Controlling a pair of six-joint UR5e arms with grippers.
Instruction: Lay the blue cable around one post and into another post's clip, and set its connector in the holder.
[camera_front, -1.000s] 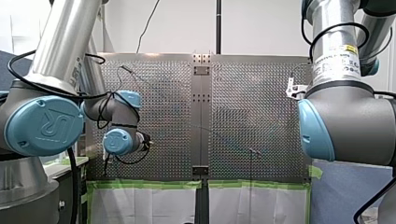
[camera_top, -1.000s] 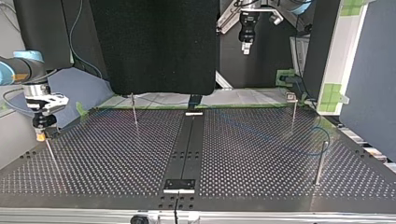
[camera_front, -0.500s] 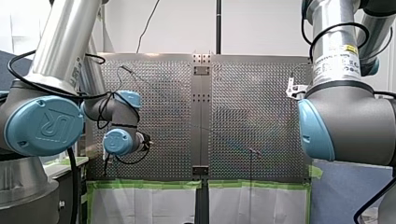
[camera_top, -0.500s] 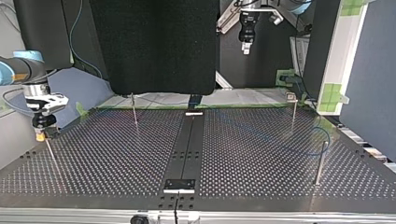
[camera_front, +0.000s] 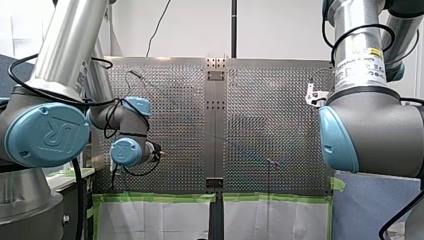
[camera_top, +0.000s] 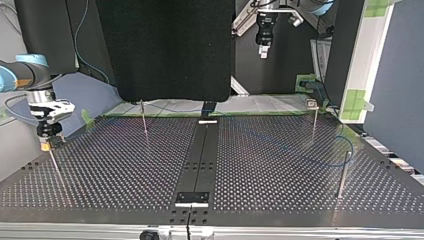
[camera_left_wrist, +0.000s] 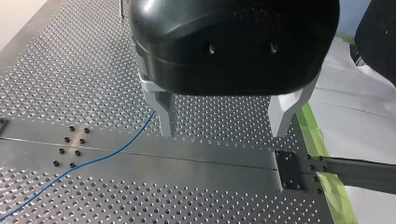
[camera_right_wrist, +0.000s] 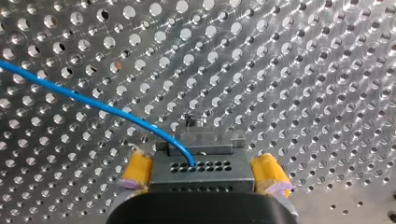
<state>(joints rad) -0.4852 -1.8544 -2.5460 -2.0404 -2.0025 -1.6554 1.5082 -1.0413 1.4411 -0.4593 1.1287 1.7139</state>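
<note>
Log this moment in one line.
left gripper open, empty | right gripper shut on connector | blue cable strung above table

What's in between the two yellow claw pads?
A grey block with holes, seen in the right wrist view; the blue cable ends in it.

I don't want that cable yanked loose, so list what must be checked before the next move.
1. Left claw open, nothing in it: ok.
2. Blue cable ends in the grey block: ok.
3. Right claw sits at that block: ok. Whether it grips it: cannot tell.
4. Cable curves at the near post at the top view's right: ok.
5. Cable seated in the clip of the far post: cannot tell.
6. Cable above the table runs beside the left claw, not inside it: ok.
</note>
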